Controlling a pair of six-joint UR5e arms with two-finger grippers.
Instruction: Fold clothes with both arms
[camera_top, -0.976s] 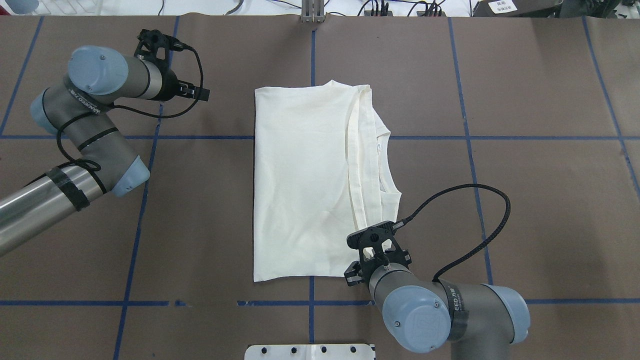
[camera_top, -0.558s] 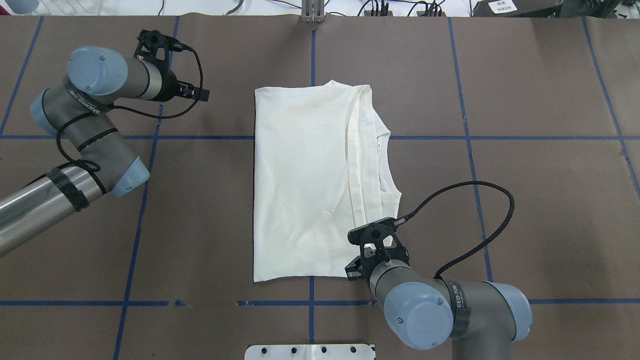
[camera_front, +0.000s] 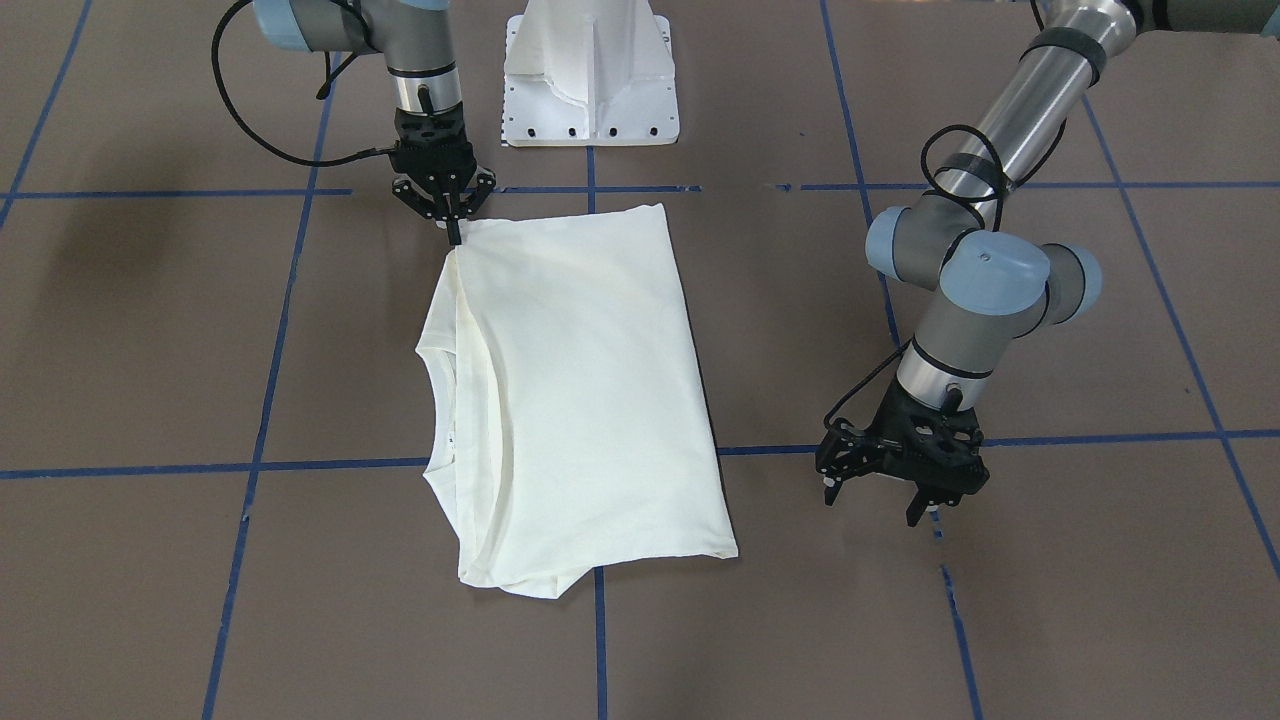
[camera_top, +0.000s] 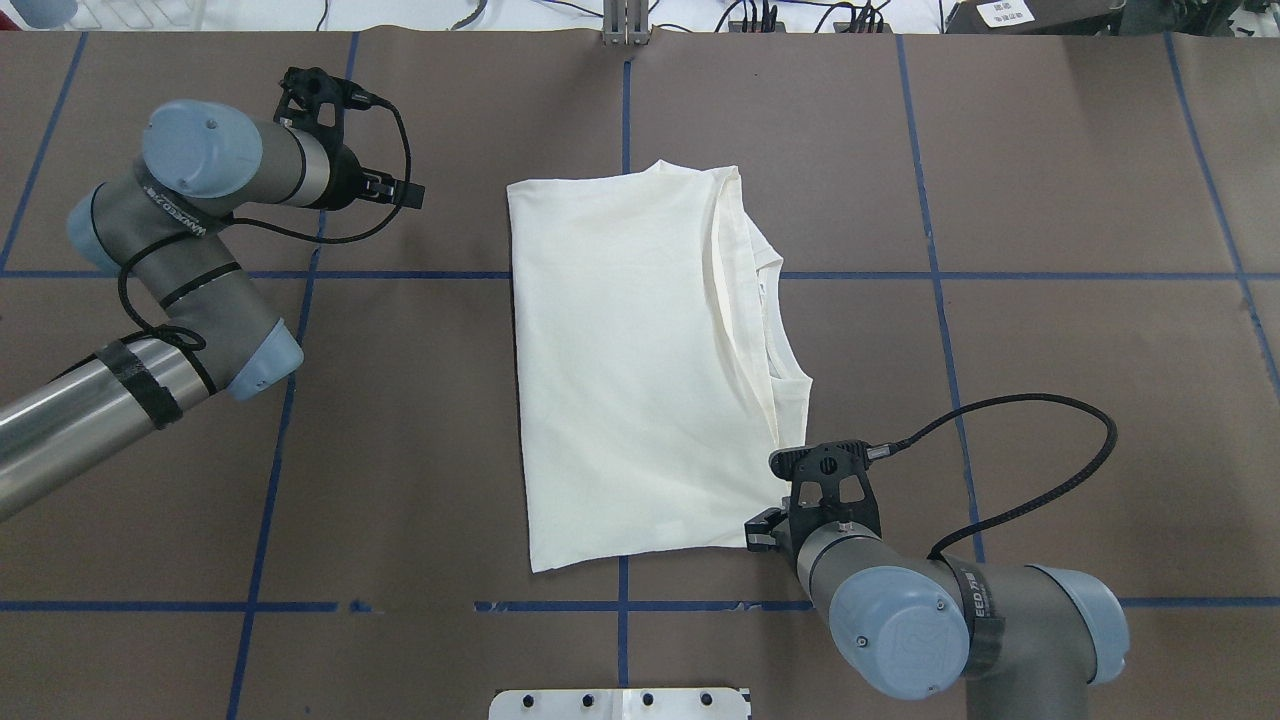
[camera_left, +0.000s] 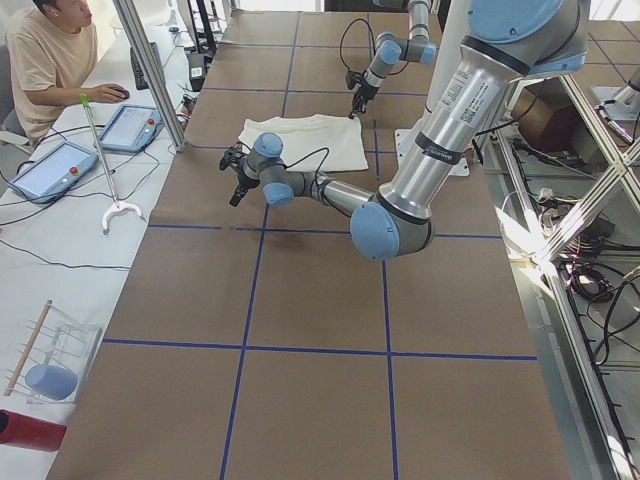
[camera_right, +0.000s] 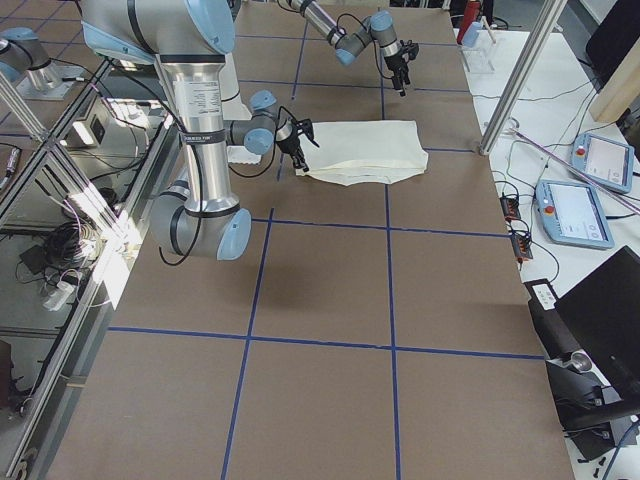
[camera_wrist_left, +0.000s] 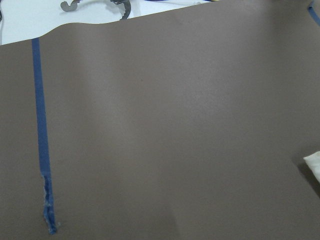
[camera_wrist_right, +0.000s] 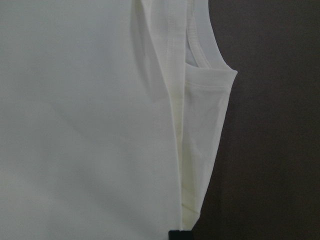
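Folded shirt (camera_top: 630, 370) lies mid-worktop (camera_top: 1050, 200), plain side up; the right gripper (camera_front: 455, 230) pinches its collar-side corner nearest the robot, and the left gripper (camera_front: 872, 503) hangs spread wide, well apart from it

T-shirt (camera_top: 620, 370) lies between left gripper (camera_front: 872, 508) and right gripper (camera_front: 455, 237) (at its corner).

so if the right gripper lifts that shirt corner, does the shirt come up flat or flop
Probably flops: the shirt is thin cloth lying in folded layers, so only the corner pinched by the right gripper would rise and the rest drape. It looks light, so it may drag across the table rather than stay put. The stacked layers at the collar may slip apart.
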